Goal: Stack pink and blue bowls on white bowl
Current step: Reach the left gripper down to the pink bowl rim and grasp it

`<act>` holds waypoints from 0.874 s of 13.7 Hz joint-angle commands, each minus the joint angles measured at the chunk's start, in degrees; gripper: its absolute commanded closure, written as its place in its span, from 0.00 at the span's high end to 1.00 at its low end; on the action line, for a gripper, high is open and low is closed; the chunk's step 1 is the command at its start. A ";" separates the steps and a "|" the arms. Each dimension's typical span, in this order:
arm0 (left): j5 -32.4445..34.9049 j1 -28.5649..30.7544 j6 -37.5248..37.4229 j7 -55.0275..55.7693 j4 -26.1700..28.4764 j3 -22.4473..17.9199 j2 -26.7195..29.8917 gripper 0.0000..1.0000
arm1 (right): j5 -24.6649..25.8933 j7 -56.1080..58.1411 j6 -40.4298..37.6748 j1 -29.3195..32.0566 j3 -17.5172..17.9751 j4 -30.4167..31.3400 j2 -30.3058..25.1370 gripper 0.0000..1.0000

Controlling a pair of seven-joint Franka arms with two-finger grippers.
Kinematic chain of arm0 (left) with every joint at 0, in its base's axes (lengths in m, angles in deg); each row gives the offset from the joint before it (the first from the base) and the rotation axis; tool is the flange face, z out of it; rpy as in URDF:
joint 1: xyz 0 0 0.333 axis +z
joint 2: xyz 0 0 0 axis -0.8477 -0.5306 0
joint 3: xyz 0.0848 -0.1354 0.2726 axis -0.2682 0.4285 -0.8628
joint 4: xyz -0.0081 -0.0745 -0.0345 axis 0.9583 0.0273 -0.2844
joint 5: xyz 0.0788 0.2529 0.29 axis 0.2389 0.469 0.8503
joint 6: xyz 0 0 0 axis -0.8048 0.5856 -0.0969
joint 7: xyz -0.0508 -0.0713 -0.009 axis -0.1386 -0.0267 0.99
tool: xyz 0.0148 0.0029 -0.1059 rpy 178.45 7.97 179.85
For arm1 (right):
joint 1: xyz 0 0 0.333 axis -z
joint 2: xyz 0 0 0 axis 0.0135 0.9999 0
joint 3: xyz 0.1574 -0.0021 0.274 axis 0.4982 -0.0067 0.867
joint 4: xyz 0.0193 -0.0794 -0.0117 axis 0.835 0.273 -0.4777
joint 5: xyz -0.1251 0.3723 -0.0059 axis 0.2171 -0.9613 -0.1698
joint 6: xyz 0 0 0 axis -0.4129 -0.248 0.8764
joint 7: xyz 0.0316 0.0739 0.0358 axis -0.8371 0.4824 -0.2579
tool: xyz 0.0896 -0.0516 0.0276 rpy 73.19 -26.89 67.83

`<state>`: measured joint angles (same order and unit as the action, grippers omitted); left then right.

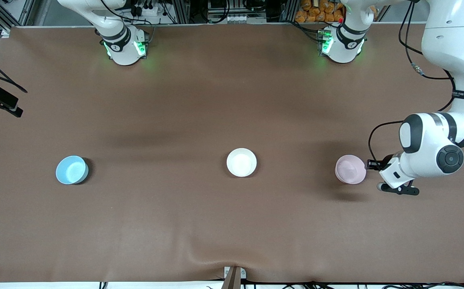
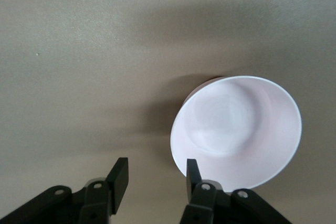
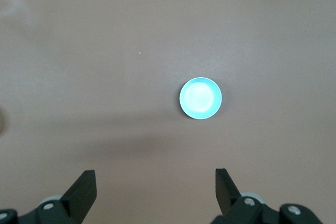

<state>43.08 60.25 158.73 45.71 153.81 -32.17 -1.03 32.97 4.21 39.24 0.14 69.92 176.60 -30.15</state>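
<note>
The pink bowl (image 1: 350, 169) sits right of frame centre on the brown surface (image 1: 232, 100), the left pincer (image 2: 156, 174) half-open at its rim, gripping nothing. White bowl (image 1: 241, 162) centre, blue bowl (image 1: 72, 169) left. The right pincer (image 3: 156, 184) waits wide open above it.

Brown table (image 1: 216, 100): blue bowl (image 1: 72, 169), white bowl (image 1: 241, 162), pink bowl (image 1: 350, 169) (one row, apart).

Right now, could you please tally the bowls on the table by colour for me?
Pink bowl: 1
White bowl: 1
Blue bowl: 1
Total: 3 bowls
</note>
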 commanded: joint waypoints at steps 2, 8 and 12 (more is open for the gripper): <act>-0.74 -0.01 2.00 -0.83 0.80 0.40 -0.42 0.48 | 0.64 0.47 -0.05 0.58 0.31 -0.66 0.35 1.00; -0.82 0.17 4.10 -0.83 1.59 0.84 -1.47 0.42 | 0.73 0.47 -0.05 0.58 0.23 -0.66 0.35 1.00; -2.05 -0.36 5.96 -0.75 1.59 0.93 -2.79 0.25 | 0.64 0.47 -0.49 0.58 0.14 -0.66 0.17 1.00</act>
<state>42.12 60.10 163.28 45.70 155.04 -31.36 -3.35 33.02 4.21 39.24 0.16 69.83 176.60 -30.09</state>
